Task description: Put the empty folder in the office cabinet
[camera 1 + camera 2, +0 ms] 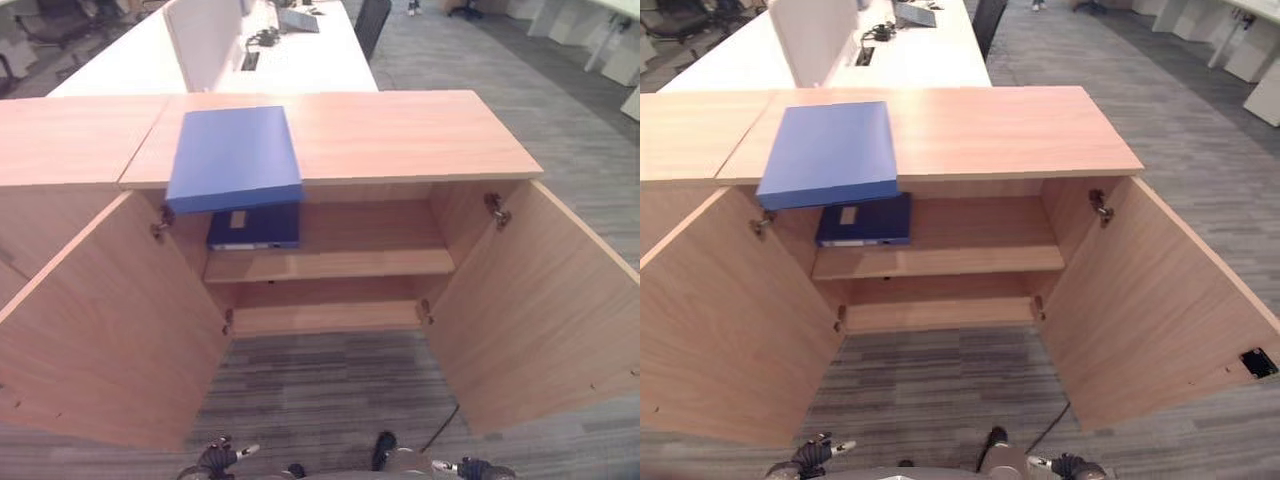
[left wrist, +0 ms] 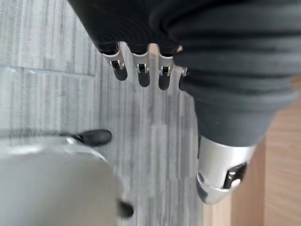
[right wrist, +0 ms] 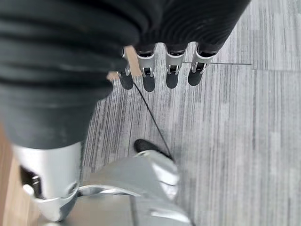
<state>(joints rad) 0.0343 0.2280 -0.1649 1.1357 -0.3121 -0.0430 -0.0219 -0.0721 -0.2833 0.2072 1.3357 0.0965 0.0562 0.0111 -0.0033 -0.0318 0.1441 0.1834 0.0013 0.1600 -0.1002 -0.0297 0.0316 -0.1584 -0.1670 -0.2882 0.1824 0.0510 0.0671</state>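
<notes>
Low light-wood office cabinet (image 1: pixel 400 135), both doors swung wide, two shelves showing inside. Grey striped carpet (image 1: pixel 320 385) in front.

Flat blue folder (image 1: pixel 236 155) lies on the cabinet top towards the robot's left, its near edge hanging out past the front lip. Long axis runs front to back, away from the robot. Directly below it, on the upper shelf, a darker blue binder (image 1: pixel 255 228) lies flat with a pale label facing out.

Left hand (image 2: pixel 141 70) hangs low over the carpet, fingers straight and relaxed, holding nothing. Right hand (image 3: pixel 160 70) likewise slack and empty.

Folder sits ahead of and above both hands, roughly in line with the left one, well apart from them. Left hand probably the nearer, though the head views show little of the hands.
</notes>
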